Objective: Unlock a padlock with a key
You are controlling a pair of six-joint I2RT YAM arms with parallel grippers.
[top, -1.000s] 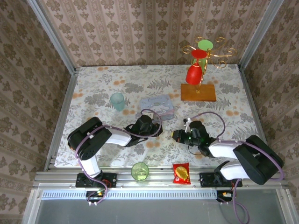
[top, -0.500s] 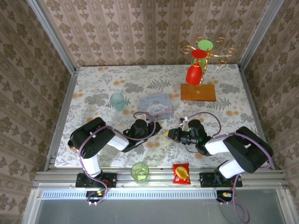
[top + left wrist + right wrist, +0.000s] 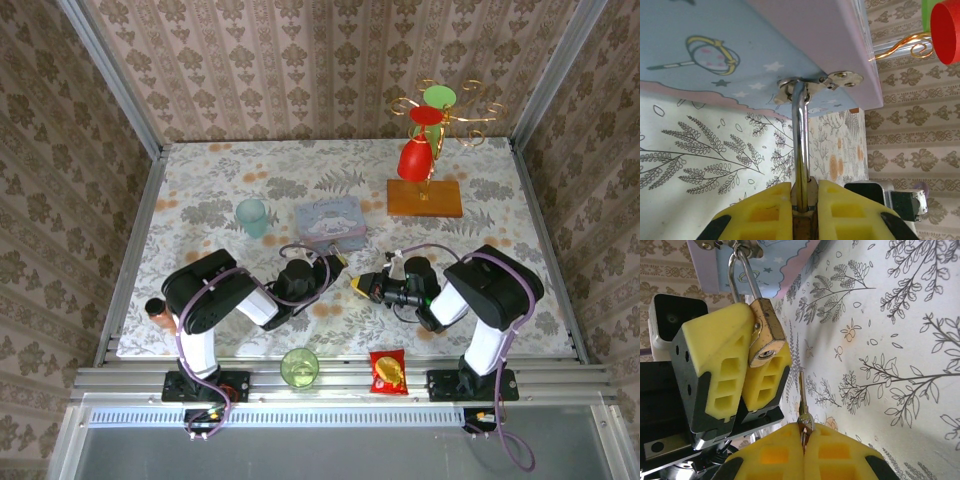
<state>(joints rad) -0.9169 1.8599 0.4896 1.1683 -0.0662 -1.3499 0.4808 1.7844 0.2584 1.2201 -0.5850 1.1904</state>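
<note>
A pale blue tin (image 3: 330, 222) sits mid-tabletop (image 3: 480, 255) on the floral cloth. Left of the tin stands one teal cup (image 3: 251, 216). To its right is one gold wire stand (image 3: 425, 195) on a wooden base, with a red cup (image 3: 415, 158) hanging from it. Nearer than the tin, at the front rail, are one green cup (image 3: 299, 367) and one red-and-gold snack packet (image 3: 387, 372). There are two tools, one padlock and one key. Both tools meet just in front of the tin's near side, and the arms' cables loop over them. The padlock (image 3: 765, 335) hangs by its thin shackle from the hasp on the tin's edge. The left tool (image 3: 752, 330) is clamped on its brass body, the yellow fingers (image 3: 767, 210) pressing either side. In the right wrist view the keyhole face is turned away from the tin. The right tool (image 3: 804, 437) is pinched together on the head of the key (image 3: 802, 400), whose blade points towards the tin. The tip of the key lies just beside the padlock's bottom corner, near the keyhole but apart from it. Nothing stands between the two.
</note>
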